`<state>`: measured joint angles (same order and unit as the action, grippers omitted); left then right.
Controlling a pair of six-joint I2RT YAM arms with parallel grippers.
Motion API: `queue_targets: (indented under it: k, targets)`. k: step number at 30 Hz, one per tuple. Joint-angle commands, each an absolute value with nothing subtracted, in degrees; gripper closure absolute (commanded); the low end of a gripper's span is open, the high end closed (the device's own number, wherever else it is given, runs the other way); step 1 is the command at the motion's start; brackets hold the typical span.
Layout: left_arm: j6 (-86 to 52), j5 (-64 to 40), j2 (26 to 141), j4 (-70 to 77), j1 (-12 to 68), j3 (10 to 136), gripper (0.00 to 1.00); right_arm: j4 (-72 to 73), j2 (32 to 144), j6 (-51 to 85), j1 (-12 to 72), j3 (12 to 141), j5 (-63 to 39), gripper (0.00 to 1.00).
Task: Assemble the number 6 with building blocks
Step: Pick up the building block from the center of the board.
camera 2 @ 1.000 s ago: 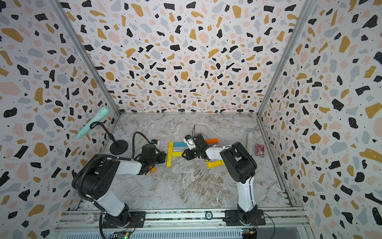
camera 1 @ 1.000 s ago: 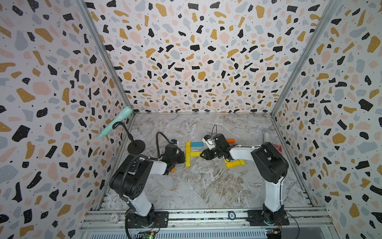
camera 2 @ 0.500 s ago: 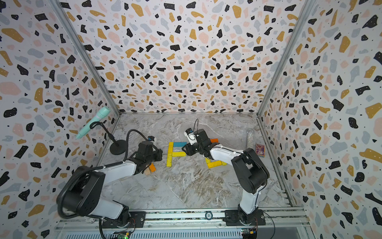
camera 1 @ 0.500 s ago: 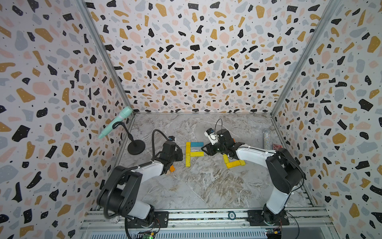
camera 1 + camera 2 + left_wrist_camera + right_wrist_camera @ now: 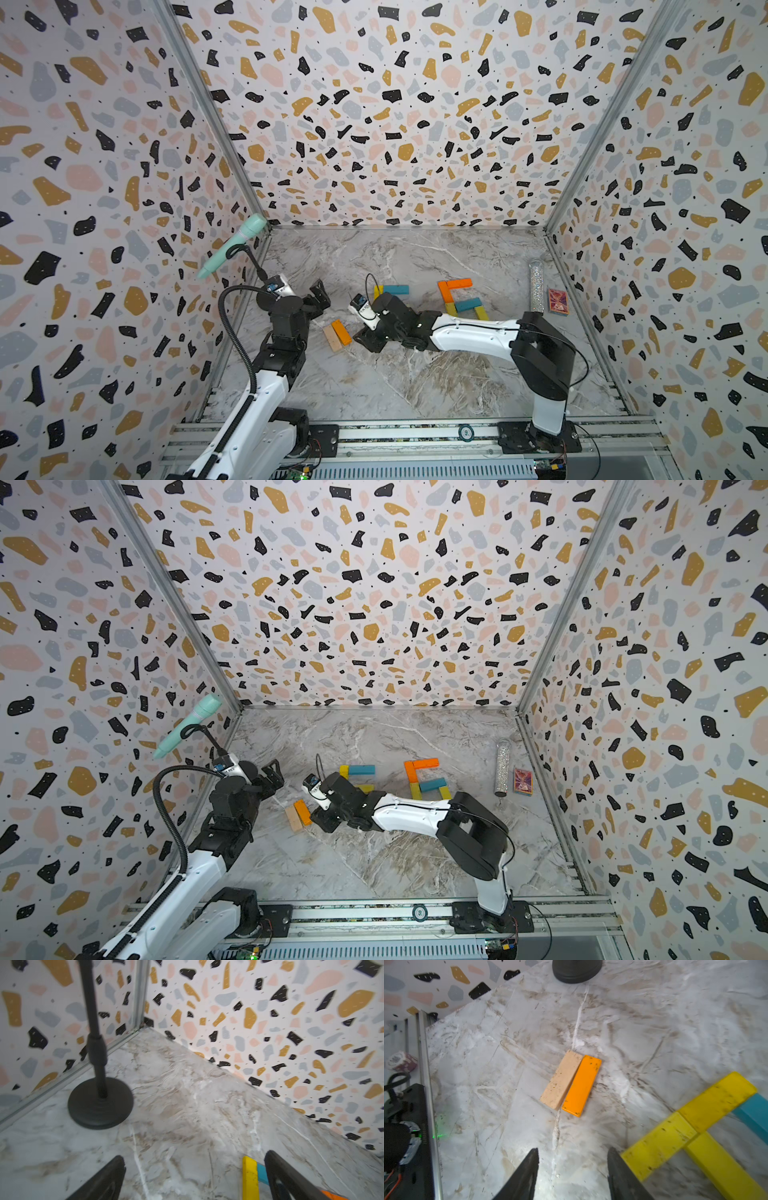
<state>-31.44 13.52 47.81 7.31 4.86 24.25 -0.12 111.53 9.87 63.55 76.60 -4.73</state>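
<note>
An orange block [image 5: 581, 1085] and a pale wood block [image 5: 561, 1080] lie side by side on the marble floor, seen in both top views [image 5: 341, 331] [image 5: 293, 818]. My right gripper [image 5: 574, 1149] is open and empty, a short way from this pair, with joined yellow blocks [image 5: 658, 1145] and a blue block [image 5: 753, 1113] beside it. The right arm hides part of that figure in a top view [image 5: 395, 289]. My left gripper [image 5: 195, 1155] is open wide and empty, raised over bare floor [image 5: 320, 297], with a yellow block [image 5: 250, 1178] by one finger. More orange, blue and yellow blocks [image 5: 455, 284] lie to the right.
A mint microphone [image 5: 232, 245] leans on a black stand whose round base [image 5: 100, 1103] sits near the back-left corner. A glittery tube [image 5: 536, 286] and a small red box [image 5: 557, 301] lie by the right wall. Terrazzo walls close three sides; a metal rail [image 5: 415, 434] runs along the front.
The left gripper has opened from shut and lifted back from the orange and pale blocks. The right arm has swung left from the yellow figure toward that pair, its jaws widening.
</note>
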Motion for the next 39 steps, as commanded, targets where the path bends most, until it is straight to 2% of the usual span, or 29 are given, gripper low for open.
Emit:
queue_targets:
  k: [1,7,11,23,32,39]
  targets:
    - [-34.21,9.46,47.68,10.64,2.72,22.56,0.01,-5.65,114.76,9.48,64.96,81.17,0.07,0.45]
    - [-33.87,6.89,48.53,10.76,-3.91,22.5,0.01,-7.43,121.72,10.32,66.35,86.17,0.72,0.44]
    - [-34.55,0.12,50.39,12.87,-9.78,22.75,0.01,-9.16,126.08,10.91,67.01,90.55,1.24,0.43]
    - [-34.99,-5.55,49.91,16.07,-10.76,21.87,0.01,-12.3,133.4,14.26,65.65,97.56,0.72,0.45]
    - [-34.19,-6.67,49.67,16.85,-10.76,20.65,0.01,-17.07,138.07,16.58,64.0,104.87,0.81,0.58]
    - [-32.77,-7.35,49.06,16.16,-10.77,20.61,0.01,-16.78,134.39,17.66,63.63,104.33,1.74,0.73]
